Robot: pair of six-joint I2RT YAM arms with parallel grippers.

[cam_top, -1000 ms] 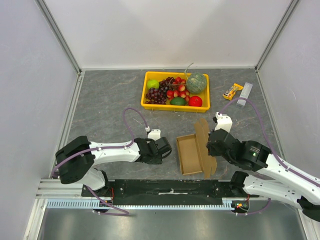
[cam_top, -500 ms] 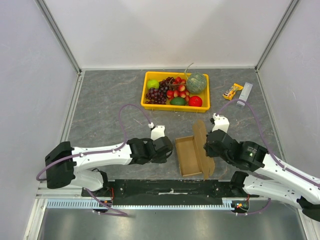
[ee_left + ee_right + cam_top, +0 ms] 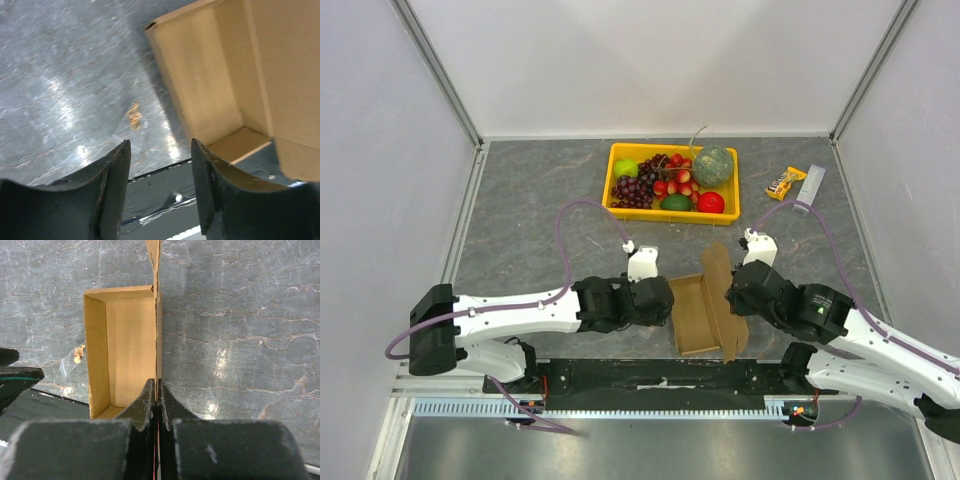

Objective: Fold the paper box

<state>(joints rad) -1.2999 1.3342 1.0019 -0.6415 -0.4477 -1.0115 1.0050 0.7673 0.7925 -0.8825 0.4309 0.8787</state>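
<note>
Grey tabletop (image 3: 540, 200); brown paper box (image 3: 698, 312) open-topped, flap (image 3: 718, 262) upright, pinched by right fingers (image 3: 145, 402); left fingers (image 3: 114, 170) parted, empty.

Bright, even light from above fills the overhead view, which is sharp throughout; the arms and the brown cardboard box (image 3: 698, 312) cast only soft, short shadows on the grey marbled tabletop (image 3: 540, 220). In both wrist views the tabletop gleams with white glare patches. The black fingers (image 3: 107, 190) of the left gripper (image 3: 160, 146) are blurred at the lens, as are those of the right gripper (image 3: 157, 385), dark and soft-edged.
</note>
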